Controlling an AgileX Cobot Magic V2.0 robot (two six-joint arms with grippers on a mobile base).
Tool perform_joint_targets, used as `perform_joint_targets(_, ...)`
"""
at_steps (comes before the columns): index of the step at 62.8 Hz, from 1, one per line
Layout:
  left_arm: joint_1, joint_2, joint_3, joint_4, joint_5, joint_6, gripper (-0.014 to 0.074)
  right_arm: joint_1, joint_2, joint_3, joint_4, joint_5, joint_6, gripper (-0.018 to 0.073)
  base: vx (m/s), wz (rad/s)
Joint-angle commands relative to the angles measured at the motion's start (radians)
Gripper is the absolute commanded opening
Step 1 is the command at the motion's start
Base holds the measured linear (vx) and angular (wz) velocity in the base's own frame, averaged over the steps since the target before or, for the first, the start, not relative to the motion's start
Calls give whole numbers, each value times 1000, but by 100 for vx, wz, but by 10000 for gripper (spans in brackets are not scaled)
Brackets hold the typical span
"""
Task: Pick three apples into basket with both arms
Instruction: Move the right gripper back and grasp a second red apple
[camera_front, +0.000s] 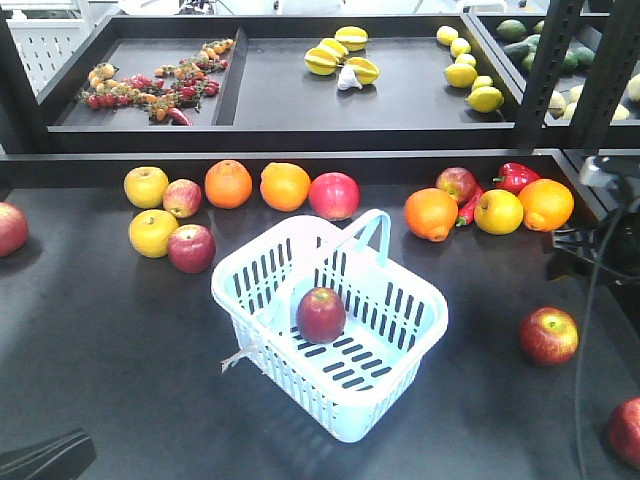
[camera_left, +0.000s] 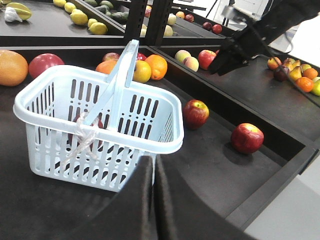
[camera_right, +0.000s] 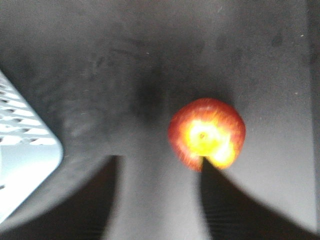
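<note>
The pale blue basket (camera_front: 400, 300) stands mid-table with one dark red apple (camera_front: 320, 314) inside it. Right of it lie a red apple with a yellow blush (camera_front: 547, 335) and another red apple (camera_front: 628, 432) at the frame's edge. My left gripper (camera_left: 152, 161) is shut and empty, its tips well away from the basket, off to its near left. My right gripper (camera_right: 161, 162) hangs open above the table, and the blushed apple (camera_right: 206, 132) lies just beyond its right fingertip (camera_right: 205, 165). The basket corner (camera_right: 20, 160) shows at the left of that view.
Along the back edge lie yellow apples (camera_front: 146, 186), oranges (camera_front: 228, 183), more red apples (camera_front: 191, 248) and a red pepper (camera_front: 515, 177). A raised shelf (camera_front: 300, 130) with fruit trays runs behind. The right arm (camera_left: 240, 45) reaches over the table's right side.
</note>
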Motion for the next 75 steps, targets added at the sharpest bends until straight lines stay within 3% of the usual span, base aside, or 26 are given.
perform_joint_targets(1,2,7,-25,1,25,-2,-8,-5,21,-69,7,-9,8,637,0,0)
perform_joint_targets(7,2,7,-25,1,25,-2,-8,-5,81,-102,-1,-16,35,730,0,0)
perform_joint_targets(24,2,7,-25,1,25,-2,-8,-5,219,-182,-72,-12,90,694,0,0)
perform_joint_targets(53,2,7,-25,1,25,-2,-8,-5,366,-203,-75,-12,93,640,0,0)
perform_joint_targets(65,2,7,-25,1,26,-3,-8,-5,366,-205,-76,3,99,491,0,0)
perform_joint_targets(75,2,7,-25,1,26,-3,-8,-5,361,-238,-69,86,89,239,0,0)
